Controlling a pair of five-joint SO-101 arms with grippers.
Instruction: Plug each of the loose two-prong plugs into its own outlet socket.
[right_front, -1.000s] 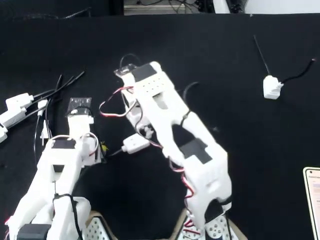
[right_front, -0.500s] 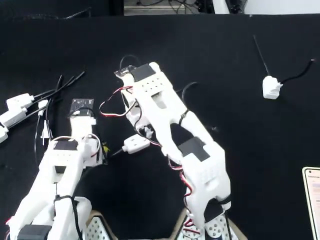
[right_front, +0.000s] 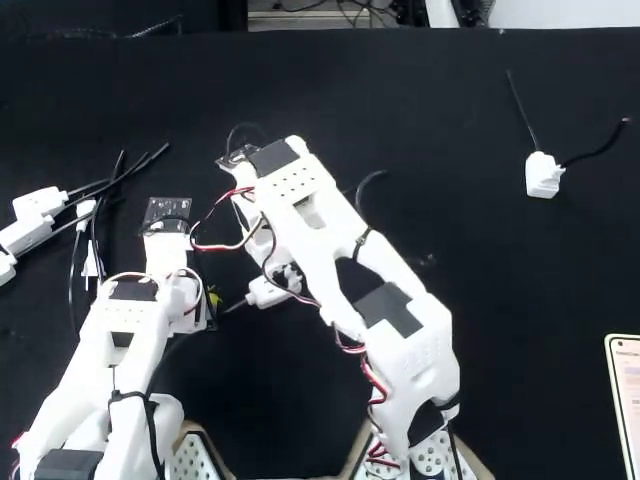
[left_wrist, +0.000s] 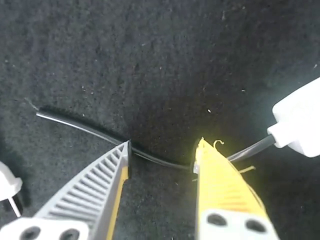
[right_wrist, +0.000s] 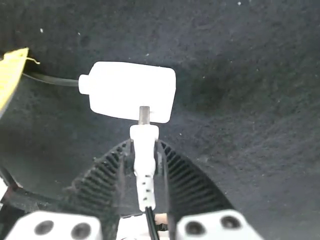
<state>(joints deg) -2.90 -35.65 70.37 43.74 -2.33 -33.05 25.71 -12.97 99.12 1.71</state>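
The right gripper (right_wrist: 144, 150) is clamped narrowly on a small white two-prong plug (right_wrist: 144, 167), and nothing else is in its grasp. The plug's long axis runs straight out along the fingers. Its dark metal prongs point ahead at the white rectangular plastic socket block (right_wrist: 127, 90), which lies on the black cloth-covered table (right_front: 450, 100) between the two arms, left of middle and toward the front edge. The block's long axis lies crosswise to the plug, and its thin black cord (left_wrist: 80, 125) leaves the end facing the left arm. A prong tip overlaps the block's near edge. I can't tell from here whether it has found a slot, and the slots themselves are hidden.

The left gripper (left_wrist: 162, 147) stands partly open with a finger on either side of that cord, close to the block, and it is not pinching the cord.

To my eye, the insertion is the step in hand. It would go best if the left gripper closed on the cord to stop the light block sliding. The right gripper should first square both prongs to the slots, then push straight along the plug's axis without twisting.
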